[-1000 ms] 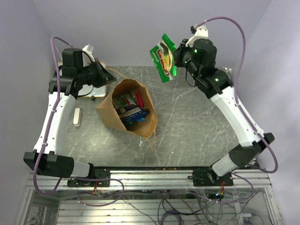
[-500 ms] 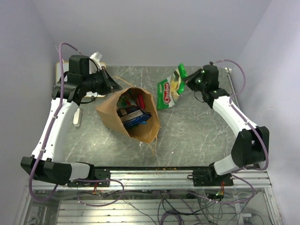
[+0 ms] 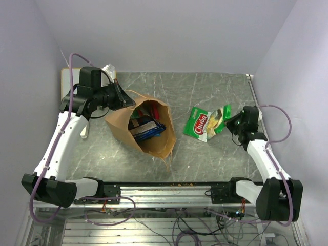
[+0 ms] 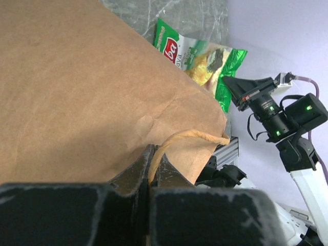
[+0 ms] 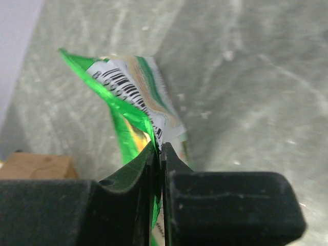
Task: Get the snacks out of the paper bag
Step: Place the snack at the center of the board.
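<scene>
The brown paper bag [image 3: 119,120] stands tilted left of centre with its mouth toward the camera, and several snacks [image 3: 146,126] show inside. My left gripper [image 3: 124,100] is shut on the bag's twisted handle [image 4: 189,136], with the bag wall [image 4: 77,77] filling the left wrist view. A green snack packet [image 3: 205,123] lies on the table right of the bag. My right gripper [image 3: 229,122] is shut on its far right edge. In the right wrist view, the packet's foil [image 5: 128,97] sits pinched between the tips of the right gripper [image 5: 159,148].
A white marker-like stick [image 3: 84,128] lies left of the bag. A small whiteboard [image 3: 65,82] sits at the back left corner. Walls close in on three sides, and the metal rail [image 3: 169,189] runs along the front edge.
My right arm has brought the green packet down from high at the back to the table right of the bag. The left gripper, still on the handle, shifted slightly.
</scene>
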